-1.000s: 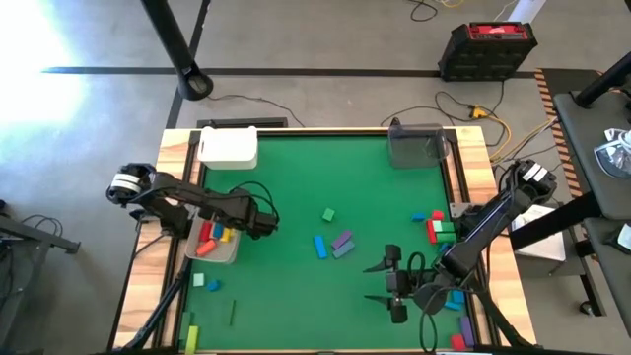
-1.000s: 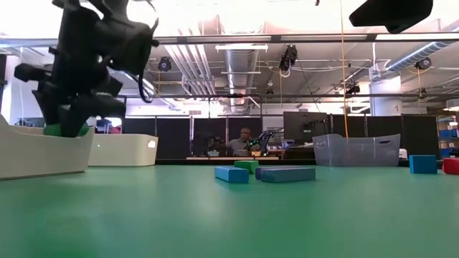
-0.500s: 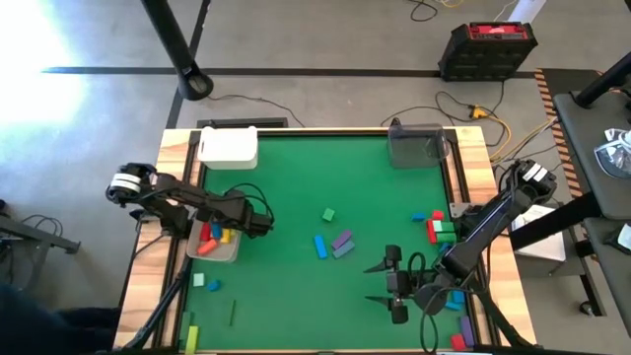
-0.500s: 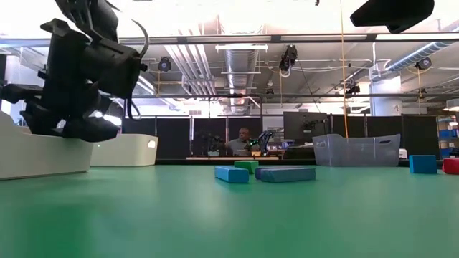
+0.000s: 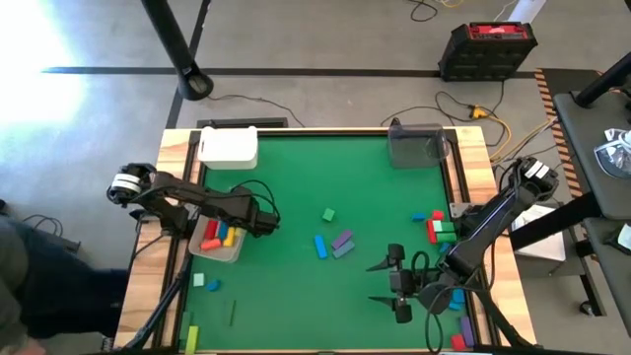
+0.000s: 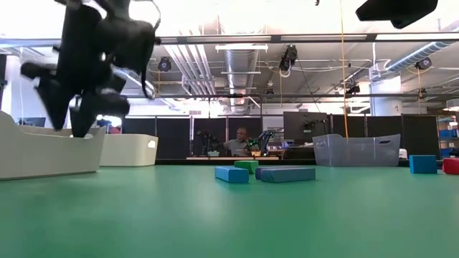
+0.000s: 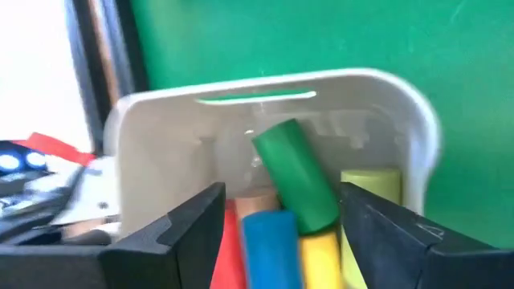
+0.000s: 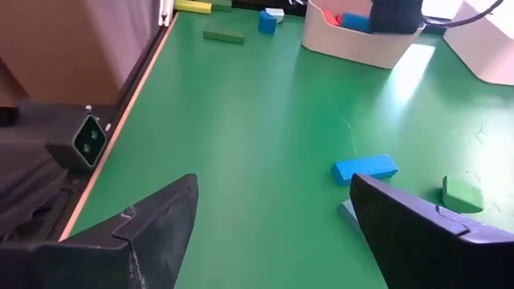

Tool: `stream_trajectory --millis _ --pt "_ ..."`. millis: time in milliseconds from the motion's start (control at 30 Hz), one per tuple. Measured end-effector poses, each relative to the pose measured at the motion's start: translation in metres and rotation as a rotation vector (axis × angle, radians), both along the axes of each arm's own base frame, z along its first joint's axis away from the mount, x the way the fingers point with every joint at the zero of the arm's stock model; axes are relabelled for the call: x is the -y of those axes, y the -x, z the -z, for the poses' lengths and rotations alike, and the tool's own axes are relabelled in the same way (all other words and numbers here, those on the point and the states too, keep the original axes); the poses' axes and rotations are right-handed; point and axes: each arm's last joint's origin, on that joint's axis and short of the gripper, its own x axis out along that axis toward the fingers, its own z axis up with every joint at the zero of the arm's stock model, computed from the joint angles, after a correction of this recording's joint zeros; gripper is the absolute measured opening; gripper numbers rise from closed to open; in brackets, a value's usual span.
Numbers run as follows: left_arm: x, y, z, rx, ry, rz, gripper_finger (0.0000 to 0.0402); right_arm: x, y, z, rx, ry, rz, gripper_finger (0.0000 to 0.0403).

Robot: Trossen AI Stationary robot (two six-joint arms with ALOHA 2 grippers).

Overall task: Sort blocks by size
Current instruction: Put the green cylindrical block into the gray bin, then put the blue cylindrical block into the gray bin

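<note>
My left gripper [image 5: 258,221] stands open above the right end of the small white tray [image 5: 235,252], its fingers pointing down [image 6: 69,118]. In the tray lie red, blue, yellow and tan blocks, and a green block [image 7: 294,173] rests tilted on top of them, clear of both fingers. My right gripper [image 5: 392,284] waits open over the near right part of the green table. Loose blocks lie mid-table: a green cube [image 5: 327,213], a blue bar [image 5: 320,246] and purple bars [image 5: 342,241].
A bigger white tray [image 5: 229,148] stands at the far left and a clear bin [image 5: 416,146] at the far right. More blocks lie at the right edge [image 5: 440,229], near right corner [image 5: 456,299] and near left corner [image 5: 204,283]. A person [image 5: 30,286] stands left of the table.
My left gripper has let go of the green block it held over the small tray; the block now lies on the blocks in the tray. The gripper dipped toward the tray, then rose and came back a little toward the table's right.
</note>
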Motion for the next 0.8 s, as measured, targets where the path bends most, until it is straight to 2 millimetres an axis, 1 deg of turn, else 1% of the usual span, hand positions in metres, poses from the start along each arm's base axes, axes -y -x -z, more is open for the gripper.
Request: stream_trajectory --millis 200,300,467,567,633,733,800 --pt "0.01 -0.011 -0.041 0.003 -0.007 0.058 0.0226 0.002 0.007 -0.004 -0.016 0.0 -0.002 0.032" --pt "0.02 -0.019 -0.057 0.082 -0.035 0.112 0.0226 0.003 0.011 -0.003 -0.046 0.0 0.006 0.0314" --pt "0.049 -0.04 -0.076 0.364 -0.19 0.295 0.0226 0.005 0.027 0.004 -0.151 0.0 0.045 0.0301" --pt "0.069 -0.055 -0.081 0.568 -0.332 0.433 0.0226 0.01 0.039 0.013 -0.258 0.012 0.113 0.0295" --pt "0.081 -0.066 -0.082 0.678 -0.397 0.52 0.0226 0.017 0.048 0.019 -0.357 0.002 0.182 0.0293" --pt "0.089 -0.085 -0.082 0.834 -0.42 0.617 0.0225 0.026 0.06 0.026 -0.54 -0.053 0.296 0.0295" --pt "0.087 -0.095 -0.081 0.911 -0.41 0.669 0.022 0.03 0.065 0.029 -0.64 -0.095 0.359 0.03"
